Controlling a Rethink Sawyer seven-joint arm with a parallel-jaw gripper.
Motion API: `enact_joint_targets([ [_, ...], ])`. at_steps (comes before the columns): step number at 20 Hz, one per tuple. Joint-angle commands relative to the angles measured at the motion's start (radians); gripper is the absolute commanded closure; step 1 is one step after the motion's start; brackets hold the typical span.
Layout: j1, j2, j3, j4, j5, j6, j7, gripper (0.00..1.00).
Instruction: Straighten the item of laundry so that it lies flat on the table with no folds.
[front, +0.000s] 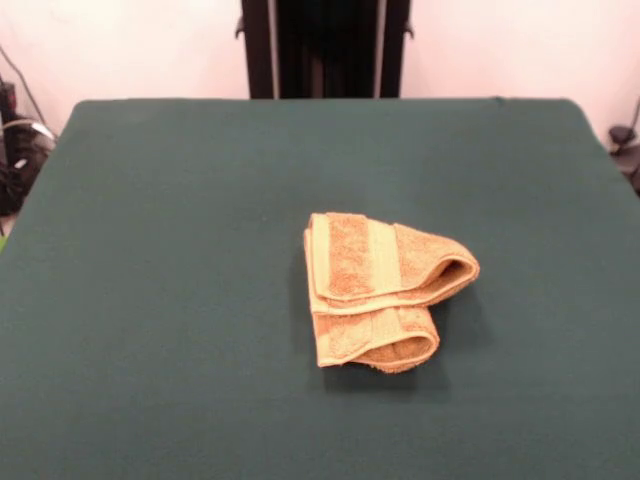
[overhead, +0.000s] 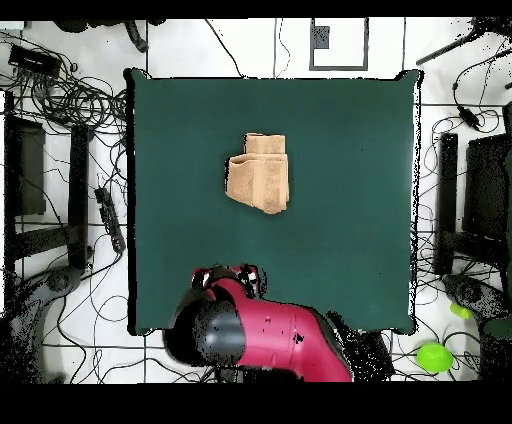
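Note:
The orange-tan terry towel lies bunched and folded over on itself a little right of the middle of the dark green table. Its paler bands show on top, and rolled folds open toward the right. In the overhead view the towel sits above the middle of the table. The red and black arm is drawn back over the table's bottom edge. Its gripper end is well apart from the towel, with nothing seen in it. The front view shows no gripper.
The black pedestal stands behind the table's far edge. In the overhead view, cables and black stands lie on the floor to the left, dark equipment to the right, and a green object at the lower right.

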Motion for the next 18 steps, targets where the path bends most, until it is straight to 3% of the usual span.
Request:
enact_joint_targets([
  [1, 0.003, 0.181, 0.049, -0.084, 0.000, -0.084, 0.167, 0.00],
  [18, 0.006, 0.428, 0.029, -0.353, -0.078, -0.116, 0.091, 0.00],
])
